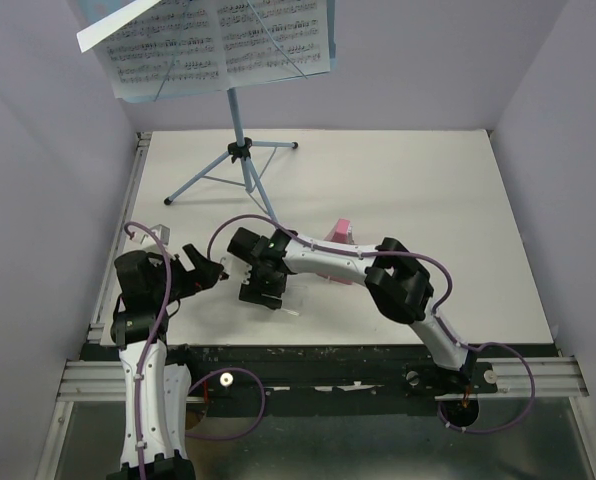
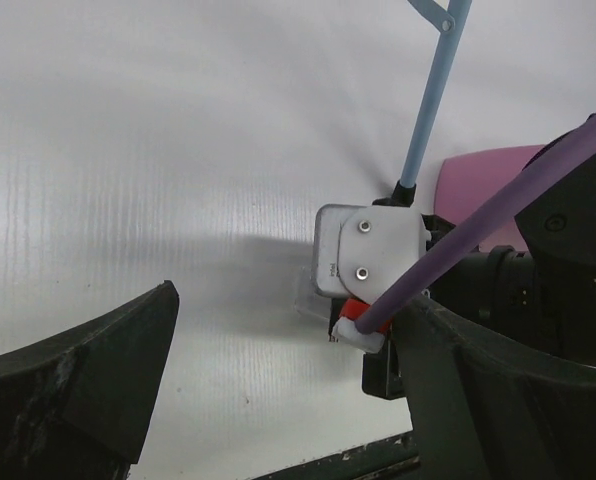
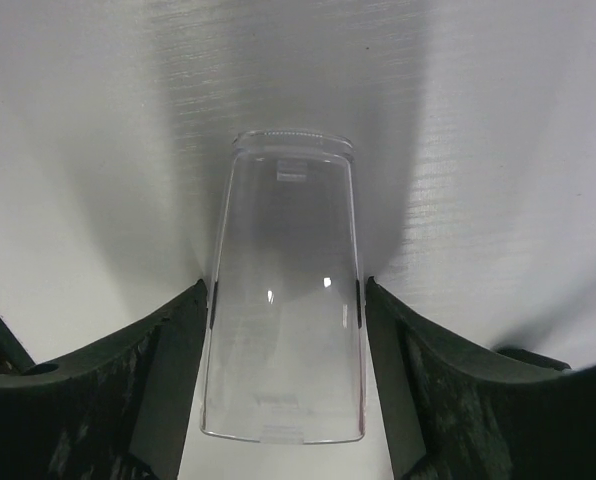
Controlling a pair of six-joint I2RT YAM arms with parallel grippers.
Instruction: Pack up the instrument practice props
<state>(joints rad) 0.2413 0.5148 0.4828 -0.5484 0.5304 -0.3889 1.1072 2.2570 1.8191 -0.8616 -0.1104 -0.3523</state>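
**Squarely astride a clear cover: the right end effector at the desk**

Low in the middle of the overhead view, the right end effector [image 1: 262, 290] points down at the white desk [image 1: 428, 200]. Its wrist view shows a clear plastic cover [image 3: 283, 300], tapered and rounded at the far end, lying flat on the desk in the centre of the frame. The dark fingers [image 3: 168, 370] sit against its two long sides, so the end effector is closing on the cover.

The left end effector [image 1: 208, 268] hovers just to the left, its fingers spread wide with nothing between them.

The small pink metronome [image 1: 340, 232] sits on the desk in mid-frame, just behind the right forearm. The light-blue music stand [image 1: 236, 120] stands upright at top centre, its tripod legs on the desk. White sheet-music pages [image 1: 228, 35] are spread across its top at the upper left.
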